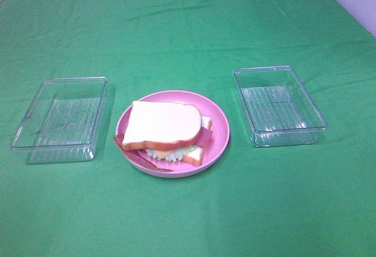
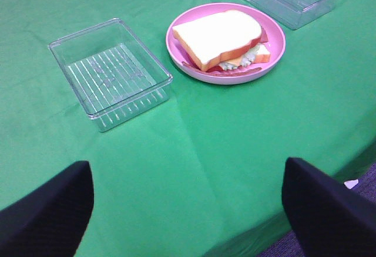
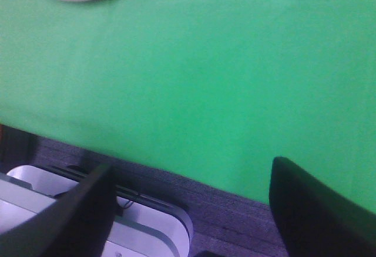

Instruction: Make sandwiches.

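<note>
A stacked sandwich (image 1: 167, 131) lies on the round pink plate (image 1: 218, 129) in the middle of the green cloth: a white bread slice with orange-brown crust on top, then cheese, lettuce and pink-red bacon strips, and another slice underneath. The left wrist view shows the same sandwich (image 2: 220, 39) on its plate (image 2: 273, 31). Neither arm appears in the high view. My left gripper (image 2: 187, 207) hangs open over the cloth near the table's front edge, well short of the plate. My right gripper (image 3: 191, 204) is open too, over the table's front edge, holding nothing.
An empty clear plastic tray (image 1: 59, 119) sits left of the plate, and another empty tray (image 1: 279, 105) sits to its right. The left wrist view shows the left tray (image 2: 111, 72) closest. Below the table's front edge, grey floor and white equipment (image 3: 88, 210) show.
</note>
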